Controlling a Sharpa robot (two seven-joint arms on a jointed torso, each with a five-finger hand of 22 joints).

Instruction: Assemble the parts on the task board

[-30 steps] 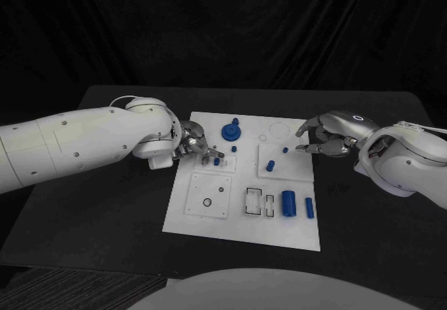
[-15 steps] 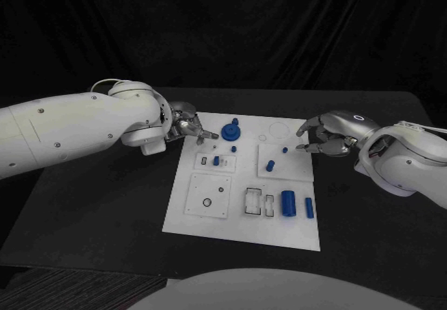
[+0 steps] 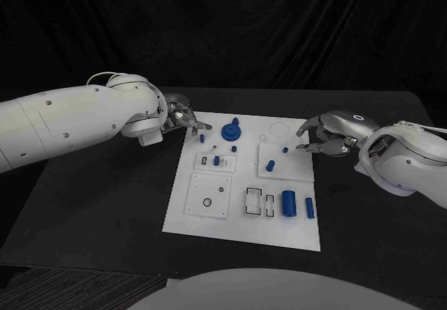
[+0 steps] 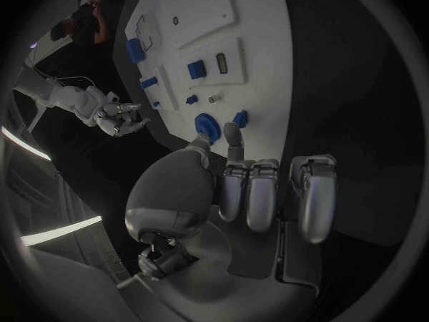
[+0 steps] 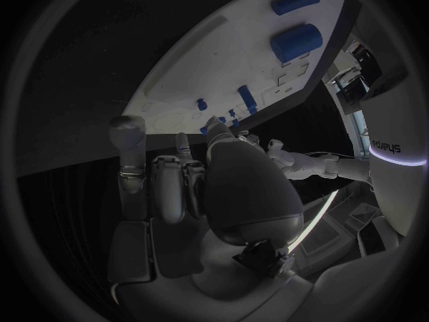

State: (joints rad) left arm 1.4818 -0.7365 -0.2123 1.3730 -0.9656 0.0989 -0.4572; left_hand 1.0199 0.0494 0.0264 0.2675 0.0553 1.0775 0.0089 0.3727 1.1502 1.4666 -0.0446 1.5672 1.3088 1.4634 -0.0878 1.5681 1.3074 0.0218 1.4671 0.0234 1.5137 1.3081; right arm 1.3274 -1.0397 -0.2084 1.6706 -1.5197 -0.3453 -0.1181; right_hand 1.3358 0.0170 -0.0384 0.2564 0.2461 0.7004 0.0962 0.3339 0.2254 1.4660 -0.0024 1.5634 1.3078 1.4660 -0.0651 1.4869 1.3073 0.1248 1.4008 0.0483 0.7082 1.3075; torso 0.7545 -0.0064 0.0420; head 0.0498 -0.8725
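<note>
The white task board (image 3: 242, 223) lies mid-table, and my left hand (image 3: 183, 121) hovers over its far left corner. The fingers are curled in and hold nothing; one fingertip (image 4: 233, 132) points at a small blue peg (image 3: 202, 137) standing just beyond it. A round blue gear (image 3: 231, 133) stands beside that peg. A blue block (image 3: 216, 161) sits in a small oblong plate. My right hand (image 3: 330, 135) hangs just off the board's right edge, fingers curled, with nothing in it. Near it are a slanted blue peg (image 3: 270, 165) and a tiny blue stud (image 3: 285, 150).
Two blue cylinders (image 3: 289, 202) (image 3: 309, 207) lie at the board's near right beside empty rectangular slots (image 3: 253, 200). A square plate with ring holes (image 3: 208, 194) is at the near left. Black table surrounds the board on all sides.
My left hand has drawn back from the small oblong plate to the board's far left corner, uncovering the blue block and the small peg. The right hand has not moved.
</note>
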